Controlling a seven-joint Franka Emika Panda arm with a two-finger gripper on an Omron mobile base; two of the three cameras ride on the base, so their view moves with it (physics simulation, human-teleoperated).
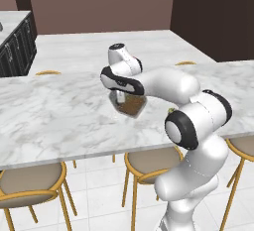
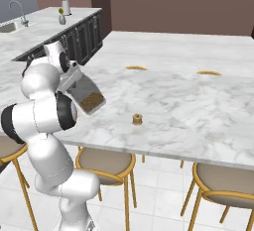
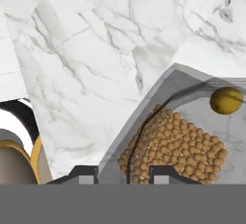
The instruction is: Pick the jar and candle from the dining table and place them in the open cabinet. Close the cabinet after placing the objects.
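Dark two-finger gripper [image 3: 125, 174] clamped on squat clear glass jar [image 3: 182, 136] (tilted, lower edge cut off) | tiny tan-gold candle [image 2: 137, 120] upright on white marble dining table [image 2: 198, 101]

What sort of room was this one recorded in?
Most likely a rendered home kitchen with a dining area: a long marble table over gold-legged stools, and beyond it a counter with dark cabinets and a sink faucet.

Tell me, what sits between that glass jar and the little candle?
Nothing: in the right base view, only bare marble tabletop separates the jar from the candle.
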